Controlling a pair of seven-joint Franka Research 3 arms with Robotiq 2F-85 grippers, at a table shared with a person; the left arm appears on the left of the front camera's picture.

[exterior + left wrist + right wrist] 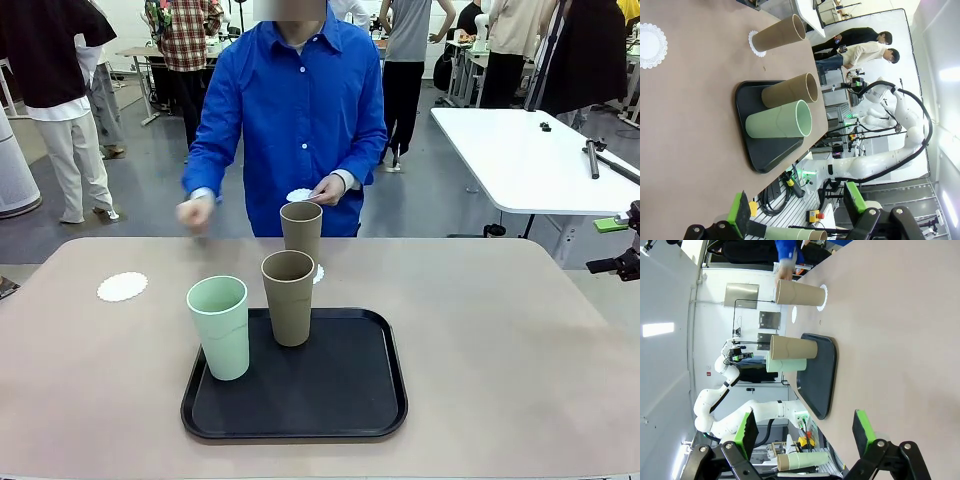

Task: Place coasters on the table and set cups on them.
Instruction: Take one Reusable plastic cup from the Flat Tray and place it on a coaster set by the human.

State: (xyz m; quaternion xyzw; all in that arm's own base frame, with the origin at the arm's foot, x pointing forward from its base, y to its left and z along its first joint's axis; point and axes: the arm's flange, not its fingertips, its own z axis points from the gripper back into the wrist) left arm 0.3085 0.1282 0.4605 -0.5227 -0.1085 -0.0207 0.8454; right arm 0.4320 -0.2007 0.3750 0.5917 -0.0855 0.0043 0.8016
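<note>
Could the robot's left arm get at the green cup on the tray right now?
Probably yes: the green cup stands at the tray's left edge, bare table beside it, the brown cup on its right, and the left gripper hangs open.

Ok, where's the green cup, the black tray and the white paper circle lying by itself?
green cup (220,335): front view, middle of its side.
black tray (340,385): front view, bare floor.
lone white coaster (122,287): front view, its centre.
</note>
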